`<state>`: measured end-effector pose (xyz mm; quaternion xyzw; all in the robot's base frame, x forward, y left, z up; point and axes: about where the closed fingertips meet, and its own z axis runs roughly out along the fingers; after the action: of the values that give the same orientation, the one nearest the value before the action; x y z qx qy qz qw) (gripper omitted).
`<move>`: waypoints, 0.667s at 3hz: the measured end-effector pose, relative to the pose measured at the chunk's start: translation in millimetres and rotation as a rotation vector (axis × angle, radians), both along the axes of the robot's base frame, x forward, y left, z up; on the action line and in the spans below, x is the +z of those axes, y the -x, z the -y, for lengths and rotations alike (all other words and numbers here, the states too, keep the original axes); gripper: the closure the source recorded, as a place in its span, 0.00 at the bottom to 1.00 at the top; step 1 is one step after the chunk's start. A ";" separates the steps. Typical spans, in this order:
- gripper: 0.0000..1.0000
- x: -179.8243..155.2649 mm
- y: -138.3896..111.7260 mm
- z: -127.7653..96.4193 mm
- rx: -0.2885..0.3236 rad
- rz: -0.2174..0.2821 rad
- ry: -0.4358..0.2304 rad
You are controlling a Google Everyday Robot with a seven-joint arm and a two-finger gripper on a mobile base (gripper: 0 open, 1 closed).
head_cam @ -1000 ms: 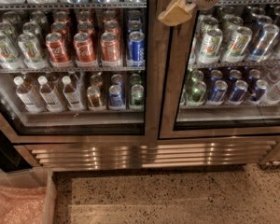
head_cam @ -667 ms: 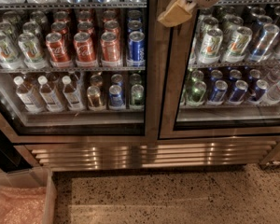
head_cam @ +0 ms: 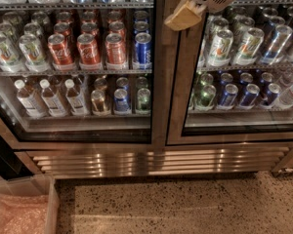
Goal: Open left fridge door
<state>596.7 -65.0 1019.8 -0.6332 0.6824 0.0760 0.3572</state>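
Seemingly nothing has changed over the last second: every item sits where it was, so the task is no further along and the door is not yet opened. Nearest, at the bottom of the frame, one speckled floor point(head_cam: 176, 206) carries one clear bin point(head_cam: 52, 201) at lower left, with pinkish wrapping inside. Behind it runs one slatted steel grille point(head_cam: 156, 161) under the fridge. Above that, at the top centre, the single gripper point(head_cam: 184, 17) hangs in front of the steel strip where the two doors meet, just right of the left door's edge; it is partly open, but whether it is touching the frame cannot be told. The left fridge door point(head_cam: 83, 72) fills the upper left and looks fully shut, flush with the right fridge door point(head_cam: 239, 67). Through its glass the front row shows two green-silver cans, three red cans point(head_cam: 88, 48) and one blue can point(head_cam: 142, 50), with more reds behind them. On the shelf below stand three clear bottles point(head_cam: 51, 97) with white caps, then three smaller drinks to their right.
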 end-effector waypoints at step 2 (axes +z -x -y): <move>0.27 3.4 0.1 0.4 0.001 0.000 0.000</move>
<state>596.6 -65.4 1023.2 -0.6336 0.6821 0.0763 0.3571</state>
